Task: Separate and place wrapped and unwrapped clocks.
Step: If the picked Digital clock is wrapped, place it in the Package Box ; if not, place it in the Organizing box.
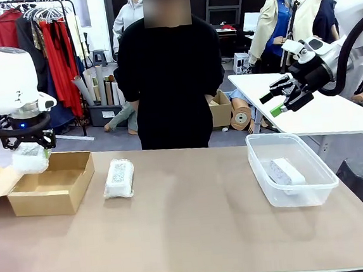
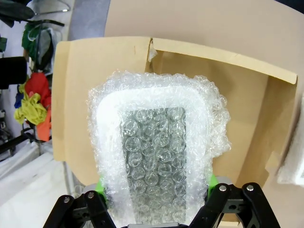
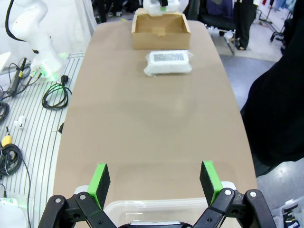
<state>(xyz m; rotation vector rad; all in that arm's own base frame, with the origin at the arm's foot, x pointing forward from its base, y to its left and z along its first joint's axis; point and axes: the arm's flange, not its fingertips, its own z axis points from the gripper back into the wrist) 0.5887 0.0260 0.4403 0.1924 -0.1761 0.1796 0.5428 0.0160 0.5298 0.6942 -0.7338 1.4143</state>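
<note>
over the cardboard box point(image 1: 47, 202), the left gripper point(image 2: 156, 184) grasps a bubble-wrapped clock point(image 2: 156, 142); the right gripper point(image 3: 155, 181) hangs, jaws spread, above the clear tub point(image 1: 295, 197).

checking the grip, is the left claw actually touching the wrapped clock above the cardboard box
Touching. The left wrist view shows the left claw closed on the wrapped clock, its green pads pressed into the bubble wrap on both sides.

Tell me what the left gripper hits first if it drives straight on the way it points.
The left gripper, shut on the wrapped clock, points down at the cardboard box. The clock's far end would likely meet the box's rim or open flap first; depth is unclear.
</note>
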